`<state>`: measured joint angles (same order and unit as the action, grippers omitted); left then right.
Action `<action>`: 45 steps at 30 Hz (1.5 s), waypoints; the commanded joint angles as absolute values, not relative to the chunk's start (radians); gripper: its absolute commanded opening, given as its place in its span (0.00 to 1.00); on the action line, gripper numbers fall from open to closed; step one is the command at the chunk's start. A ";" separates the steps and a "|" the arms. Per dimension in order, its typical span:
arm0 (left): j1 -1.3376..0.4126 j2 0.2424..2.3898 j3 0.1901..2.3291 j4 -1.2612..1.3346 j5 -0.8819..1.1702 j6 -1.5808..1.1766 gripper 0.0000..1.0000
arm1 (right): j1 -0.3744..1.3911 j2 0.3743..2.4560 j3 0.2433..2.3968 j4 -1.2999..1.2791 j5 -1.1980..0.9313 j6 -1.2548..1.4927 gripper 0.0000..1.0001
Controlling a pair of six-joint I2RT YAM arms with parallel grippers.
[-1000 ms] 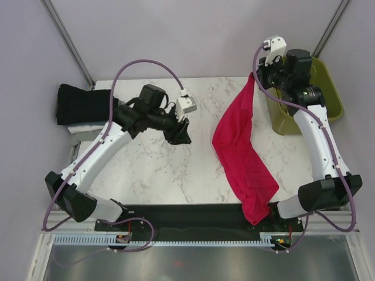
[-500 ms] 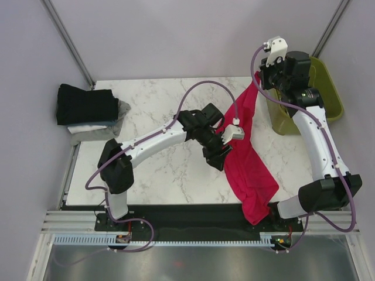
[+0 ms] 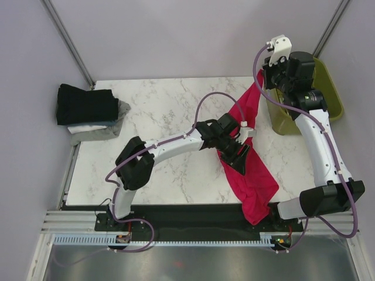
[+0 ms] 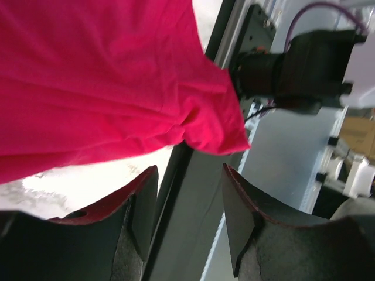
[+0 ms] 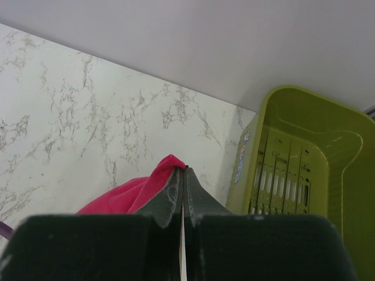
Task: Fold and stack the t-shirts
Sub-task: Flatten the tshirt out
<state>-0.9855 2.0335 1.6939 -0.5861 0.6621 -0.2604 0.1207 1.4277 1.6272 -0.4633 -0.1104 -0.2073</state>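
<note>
Your right gripper [image 5: 181, 171] pinches the pink shirt [image 3: 253, 175] shut by a corner beside the green basket [image 3: 331, 88]. The shirt drapes past the table's [image 3: 158, 111] near edge. Your left gripper [image 4: 189, 175] hovers over its middle, jaws apart.

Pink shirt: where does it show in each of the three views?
Top external: pink shirt right of centre, from the right gripper to the near table edge.
Left wrist: pink shirt fills the upper left.
Right wrist: pink shirt, small fold pinched at bottom centre.
Shared landmark: marble table.
</note>
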 commanded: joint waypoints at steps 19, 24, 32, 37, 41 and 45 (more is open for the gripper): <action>-1.092 2.122 1.634 -0.379 0.551 -0.658 0.56 | 0.121 1.358 1.611 -0.431 -0.106 -0.213 0.00; -1.089 2.106 1.603 -0.380 0.538 -0.647 0.56 | 0.121 1.344 1.588 -0.430 -0.107 -0.212 0.00; -1.091 2.151 1.678 -0.376 0.552 -0.623 0.54 | 0.121 1.335 1.577 -0.425 -0.100 -0.218 0.00; -1.091 2.149 1.686 -0.376 0.558 -0.621 0.55 | 0.118 1.338 1.572 -0.420 -0.101 -0.216 0.00; -1.091 2.181 1.712 -0.374 0.574 -0.615 0.54 | 0.121 1.339 1.571 -0.417 -0.098 -0.225 0.00; -1.091 2.212 1.727 -0.364 0.584 -0.623 0.54 | 0.121 1.345 1.572 -0.417 -0.095 -0.235 0.00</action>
